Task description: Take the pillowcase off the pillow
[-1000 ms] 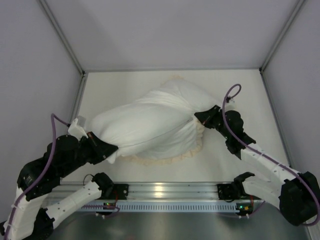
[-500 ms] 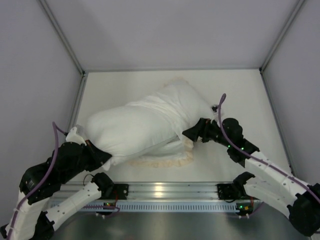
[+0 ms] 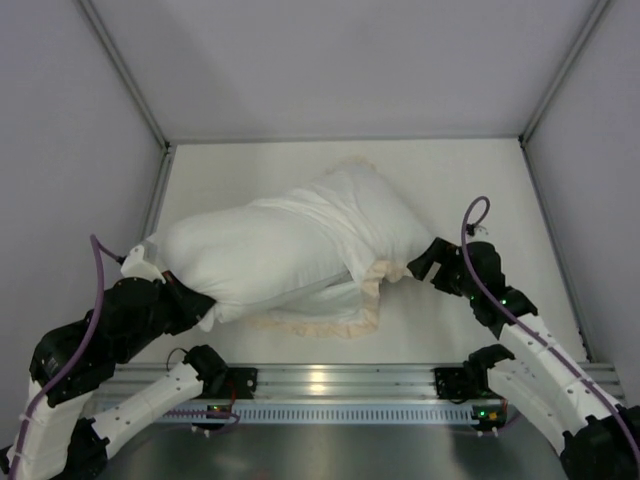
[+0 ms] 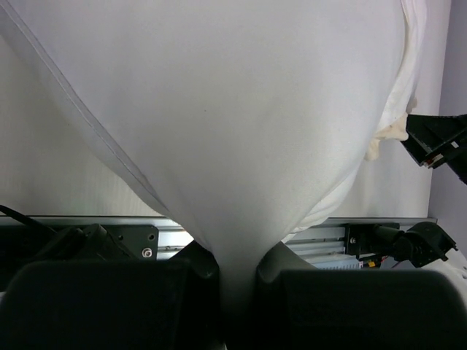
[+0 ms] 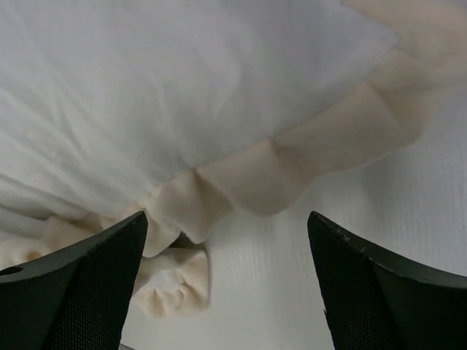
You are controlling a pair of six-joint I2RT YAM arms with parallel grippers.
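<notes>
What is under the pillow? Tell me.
The pillowcase: its cream ruffle pokes out beneath the pillow along the near edge. The rest underneath is covered.

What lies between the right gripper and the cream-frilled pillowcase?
Only bare white table between the right gripper and the pillowcase; the right wrist view shows it.

White tabletop [image 3: 480, 180], grey enclosure walls [image 3: 60, 120], aluminium rail [image 3: 330, 380] along near edge

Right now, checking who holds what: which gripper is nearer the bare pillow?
Left. The left gripper is clamped on the pillow at its left end; the right gripper hangs open beside the pillowcase frill.
</notes>
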